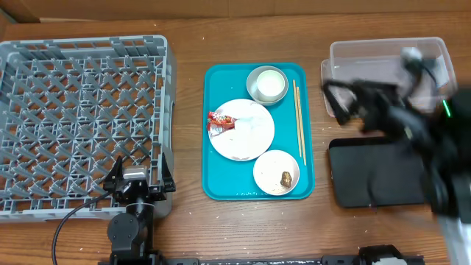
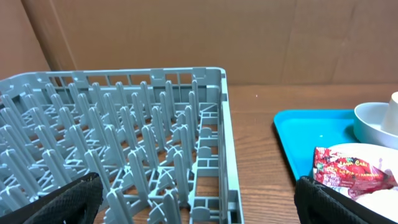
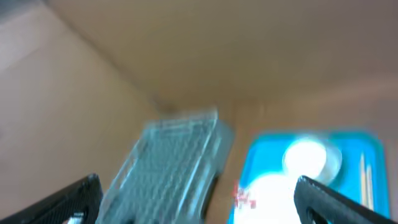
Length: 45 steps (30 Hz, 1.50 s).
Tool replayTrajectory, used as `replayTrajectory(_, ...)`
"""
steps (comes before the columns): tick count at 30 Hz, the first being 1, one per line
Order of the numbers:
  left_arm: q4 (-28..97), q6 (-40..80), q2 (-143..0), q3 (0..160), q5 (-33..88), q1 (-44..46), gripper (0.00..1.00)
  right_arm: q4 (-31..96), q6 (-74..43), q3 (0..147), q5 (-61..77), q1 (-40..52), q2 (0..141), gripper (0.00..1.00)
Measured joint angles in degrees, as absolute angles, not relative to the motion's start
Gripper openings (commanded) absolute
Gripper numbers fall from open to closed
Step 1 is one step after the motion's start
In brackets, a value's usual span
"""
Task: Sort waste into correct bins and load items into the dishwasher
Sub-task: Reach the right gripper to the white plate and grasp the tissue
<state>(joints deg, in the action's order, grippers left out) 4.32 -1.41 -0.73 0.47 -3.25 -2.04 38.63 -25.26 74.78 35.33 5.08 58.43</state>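
Two tools stand with fingers apart and empty, the left tool (image 2: 199, 202) over the grey lattice plastic dish rack (image 2: 124, 155). To the left of and below the right tool (image 3: 196, 202), the small red-and-white snack wrapper (image 1: 220, 122) lies on the large round white plate (image 1: 254, 136). It would be best to descend centred over it and pinch the wrapper only, clear of the plate.

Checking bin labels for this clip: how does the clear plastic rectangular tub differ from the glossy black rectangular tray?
The clear plastic rectangular tub is see-through; the glossy black rectangular tray is opaque. The tub has taller walls; the tray is shallow. Both sit right of the flat teal tray.
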Motion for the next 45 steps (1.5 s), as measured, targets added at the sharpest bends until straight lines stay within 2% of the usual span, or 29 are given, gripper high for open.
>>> replayTrajectory(1, 4.3, -1.4, -0.8, 0.5, -3.2, -2.0, 1.00, 45.0, -24.0, 79.2, 37.9, 5.6, 63.5, 1.00)
replayTrajectory(3, 4.3, -1.4, -0.7, 0.5, -3.3, -2.0, 1.00, 49.9, -23.2, 84.3, 42.9, 6.4, 70.8, 1.00)
replayTrajectory(6, 4.3, -1.4, -0.8, 0.5, -3.2, -2.0, 1.00, 51.0, -23.4, 88.3, 51.8, 7.5, 80.2, 1.00)
replayTrajectory(9, 4.3, -1.4, -0.8, 0.5, -3.3, -2.0, 1.00, 52.5, -23.7, 88.4, 54.8, 8.6, 86.2, 1.00)
replayTrajectory(13, 4.3, -1.4, -0.8, 0.5, -3.3, -2.0, 1.00, 57.8, -28.6, 88.5, 43.1, 14.0, 92.5, 1.00)
replayTrajectory(18, 4.3, -1.4, -0.8, 0.5, -3.2, -2.0, 1.00, 58.2, -37.7, 88.5, 23.1, 26.9, 96.0, 1.00)
replayTrajectory(25, 4.3, -1.4, -0.8, 0.5, -3.2, -2.0, 1.00, 56.6, -47.4, 88.6, 10.2, 36.2, 101.6, 1.00)
replayTrajectory(26, 4.3, -1.4, -0.8, 0.5, -3.2, -2.0, 1.00, 56.4, -48.0, 88.7, 9.3, 36.6, 103.5, 0.94)
replayTrajectory(27, 4.3, -1.4, -0.8, 0.5, -3.2, -2.0, 1.00, 56.3, -48.4, 88.7, 8.6, 36.8, 105.2, 0.81)
replayTrajectory(28, 4.3, -1.4, -0.8, 0.5, -3.2, -2.0, 1.00, 56.2, -48.7, 88.7, 8.1, 36.9, 106.8, 0.63)
replayTrajectory(29, 4.3, -1.4, -0.8, 0.5, -3.2, -2.0, 1.00, 56.2, -49.2, 88.7, 7.7, 36.9, 108.4, 0.57)
replayTrajectory(35, 4.3, -1.4, -0.8, 0.5, -3.2, -2.0, 1.00, 56.1, -50.5, 88.7, 5.6, 36.9, 113.4, 0.61)
replayTrajectory(38, 4.3, -1.4, -0.8, 0.5, -3.3, -2.0, 1.00, 55.7, -50.7, 88.7, 4.1, 36.9, 113.7, 0.49)
replayTrajectory(42, 4.3, -1.4, -0.8, 0.5, -3.2, -2.0, 1.00, 55.0, -50.9, 88.7, 3.5, 36.9, 115.7, 0.46)
replayTrajectory(43, 4.3, -1.4, -0.8, 0.5, -3.2, -2.0, 0.99, 54.7, -50.9, 88.7, 3.6, 36.9, 116.1, 0.39)
replayTrajectory(45, 4.3, -1.4, -0.8, 0.5, -3.3, -2.0, 1.00, 53.8, -51.1, 88.7, 3.7, 36.9, 116.8, 0.16)
